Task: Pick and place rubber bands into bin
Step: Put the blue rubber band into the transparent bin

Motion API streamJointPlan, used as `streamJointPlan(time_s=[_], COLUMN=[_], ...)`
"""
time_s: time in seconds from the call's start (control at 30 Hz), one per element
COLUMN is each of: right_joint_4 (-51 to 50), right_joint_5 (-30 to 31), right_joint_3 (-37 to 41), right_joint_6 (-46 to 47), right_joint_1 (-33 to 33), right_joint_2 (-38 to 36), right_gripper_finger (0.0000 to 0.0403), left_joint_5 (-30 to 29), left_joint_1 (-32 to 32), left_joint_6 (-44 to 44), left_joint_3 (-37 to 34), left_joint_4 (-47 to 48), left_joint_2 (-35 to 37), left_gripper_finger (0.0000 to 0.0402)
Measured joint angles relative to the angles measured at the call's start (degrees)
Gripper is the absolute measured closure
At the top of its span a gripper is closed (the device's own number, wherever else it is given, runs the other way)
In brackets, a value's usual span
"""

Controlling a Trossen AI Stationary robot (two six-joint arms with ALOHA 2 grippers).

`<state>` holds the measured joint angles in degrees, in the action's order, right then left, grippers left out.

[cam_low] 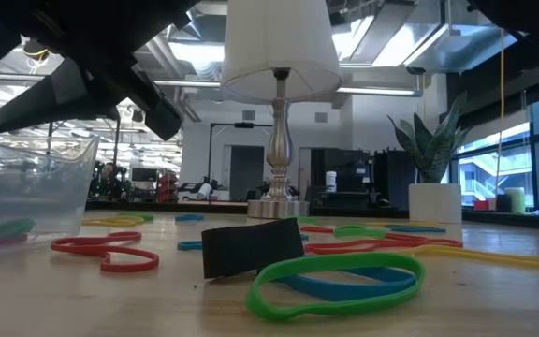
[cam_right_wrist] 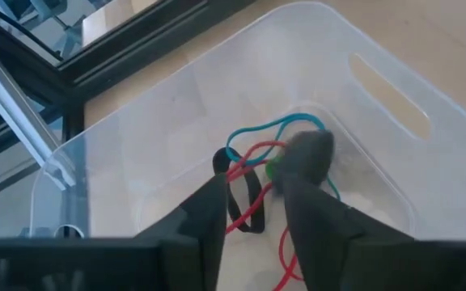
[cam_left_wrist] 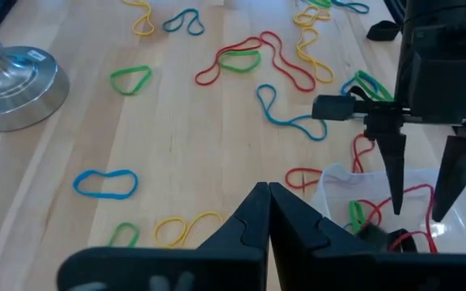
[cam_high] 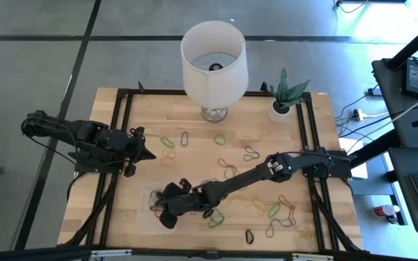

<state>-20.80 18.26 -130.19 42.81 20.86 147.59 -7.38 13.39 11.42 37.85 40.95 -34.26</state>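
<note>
Over bin (cam_right_wrist: pixel 395 105) mid, clear of walls: R hand (cam_right_wrist: pixel 253 190) parted above rubber bands (cam_right_wrist: pixel 253 158); L hand (cam_left_wrist: pixel 268 196) pinched empty.

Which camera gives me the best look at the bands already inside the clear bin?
The right wrist view: it looks straight into the bin at the tangled bands. The left wrist view catches some; the high view shows a dark smudge; the low view only blurred colour.

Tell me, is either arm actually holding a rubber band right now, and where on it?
No. The right tool hangs open over the bin, its fingers parted above the rubber bands lying inside. The left tool is shut on nothing.
</note>
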Motion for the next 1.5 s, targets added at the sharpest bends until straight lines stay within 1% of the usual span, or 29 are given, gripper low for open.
streamJointPlan(time_s=[0.13,0.23,0.3,0.37,0.47,0.57,0.63,0.77,0.83,0.9,1.0,1.1,1.23,1.3,1.4,1.5], right_joint_4=[-1.9,-5.6,-5.4,-6.7,-10.6,-15.6,-21.3,-32.3,-34.5,-34.3,-31.3,-24.3,-8.6,-0.9,8.6,15.7], right_joint_5=[-0.4,-0.5,-0.4,0.0,1.8,4.9,7.4,12.4,13.1,13.2,13.3,13.4,13.8,13.9,13.8,13.5], right_joint_3=[-1.3,-4.9,-4.0,-3.9,-3.9,-3.9,-3.9,-3.5,-2.6,-0.4,6.3,17.0,35.8,46.1,60.7,73.3], right_joint_6=[0.0,0.3,-1.1,-2.4,-4.5,-5.6,-4.3,3.1,5.5,6.9,10.2,12.8,14.0,14.1,14.8,15.1], right_joint_1=[0.0,0.0,0.0,0.0,0.0,0.7,1.8,4.8,5.8,6.4,7.3,8.3,9.8,10.6,11.8,12.7], right_joint_2=[0.0,-0.3,-2.4,-3.9,-5.9,-7.0,-7.1,-7.0,-7.0,-7.6,-10.0,-14.4,-23.9,-29.4,-37.8,-46.8], right_gripper_finger=[0.0249,0.0251,0.0264,0.0285,0.0334,0.0388,0.0394,0.0398,0.0399,0.04,0.0401,0.0401,0.0402,0.0402,0.0402,0.0402], left_joint_5=[0.0,0.0,-0.1,-0.2,-0.3,-0.2,-0.1,1.7,2.1,2.0,2.0,2.0,2.0,1.7,-0.5,-2.4], left_joint_1=[0.0,0.0,0.0,0.0,0.0,0.0,0.0,0.0,0.0,0.0,0.0,0.0,0.0,0.0,0.0,-0.7], left_joint_6=[0.0,0.0,0.8,2.5,2.9,2.9,3.0,3.0,3.0,3.0,2.9,2.8,2.8,2.8,1.9,2.0], left_joint_3=[0.0,0.0,0.0,0.0,0.0,0.0,0.0,0.0,0.0,0.0,0.0,0.0,0.0,0.6,2.7,6.4], left_joint_4=[0.0,0.0,0.0,0.0,0.0,-0.3,-0.3,-0.5,-0.7,-1.3,-3.8,-7.2,-10.7,-10.8,-10.9,-11.2], left_joint_2=[0.0,0.0,-0.1,-0.3,-1.0,-2.1,-3.0,-4.9,-6.1,-7.4,-9.5,-12.1,-16.6,-19.5,-24.9,-31.2], left_gripper_finger=[0.0398,0.0399,0.04,0.04,0.0397,0.0397,0.04,0.0399,0.0398,0.04,0.04,0.0399,0.04,0.0399,0.0399,0.04])
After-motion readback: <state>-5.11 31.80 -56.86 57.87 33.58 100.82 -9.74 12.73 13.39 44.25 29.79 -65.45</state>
